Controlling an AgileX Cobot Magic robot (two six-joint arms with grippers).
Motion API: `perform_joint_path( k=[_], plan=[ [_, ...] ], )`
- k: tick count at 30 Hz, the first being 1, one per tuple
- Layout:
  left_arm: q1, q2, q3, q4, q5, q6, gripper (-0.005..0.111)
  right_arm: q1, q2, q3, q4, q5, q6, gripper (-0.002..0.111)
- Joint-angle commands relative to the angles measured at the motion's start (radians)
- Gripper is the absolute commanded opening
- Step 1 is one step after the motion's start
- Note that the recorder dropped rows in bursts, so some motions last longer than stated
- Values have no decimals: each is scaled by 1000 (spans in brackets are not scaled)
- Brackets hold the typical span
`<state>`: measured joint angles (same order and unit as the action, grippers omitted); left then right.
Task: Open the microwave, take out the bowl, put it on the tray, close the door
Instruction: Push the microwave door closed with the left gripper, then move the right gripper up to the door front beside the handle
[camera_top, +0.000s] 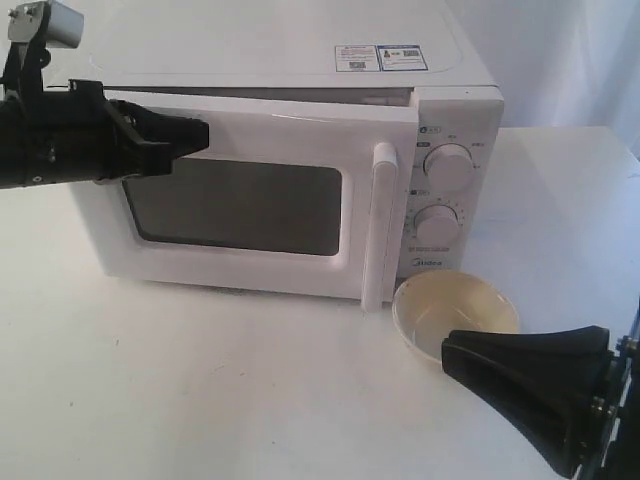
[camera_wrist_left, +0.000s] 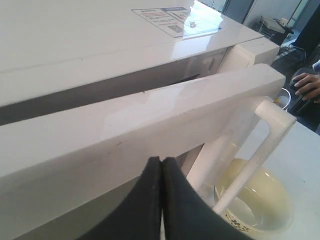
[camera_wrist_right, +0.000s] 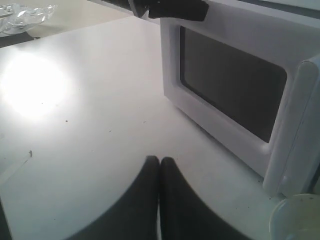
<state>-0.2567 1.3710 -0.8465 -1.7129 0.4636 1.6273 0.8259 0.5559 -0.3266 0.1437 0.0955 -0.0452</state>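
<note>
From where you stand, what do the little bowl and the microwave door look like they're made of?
The bowl: cream, smooth and glossy, with light glinting inside. It could be glazed ceramic or hard plastic; I can't tell which. The door: a glossy white frame, probably painted metal or moulded plastic, judging by the soft reflections on it. Its dark middle looks like tinted glass.

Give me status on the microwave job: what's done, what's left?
Done: the bowl is out, sitting on the table in front of the microwave, with no tray visible under it. In hand: the left gripper, shut, is at the door, which is ajar. Left: shut it, and likely tray the bowl.
</note>
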Motion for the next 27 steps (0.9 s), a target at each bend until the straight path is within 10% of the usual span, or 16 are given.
perform_joint_path(
  k=[1,12,27],
  plan=[
    [-7,16,-5,-32,16,67,0,5,-4,2,-1,-21,5,0],
    [-7,0,-26,18,117,-13,0,75,36,2,40,-74,4,0],
    [-7,-210,28,410,158,-413,0,290,531,-2,67,-798,52,0]
  ],
)
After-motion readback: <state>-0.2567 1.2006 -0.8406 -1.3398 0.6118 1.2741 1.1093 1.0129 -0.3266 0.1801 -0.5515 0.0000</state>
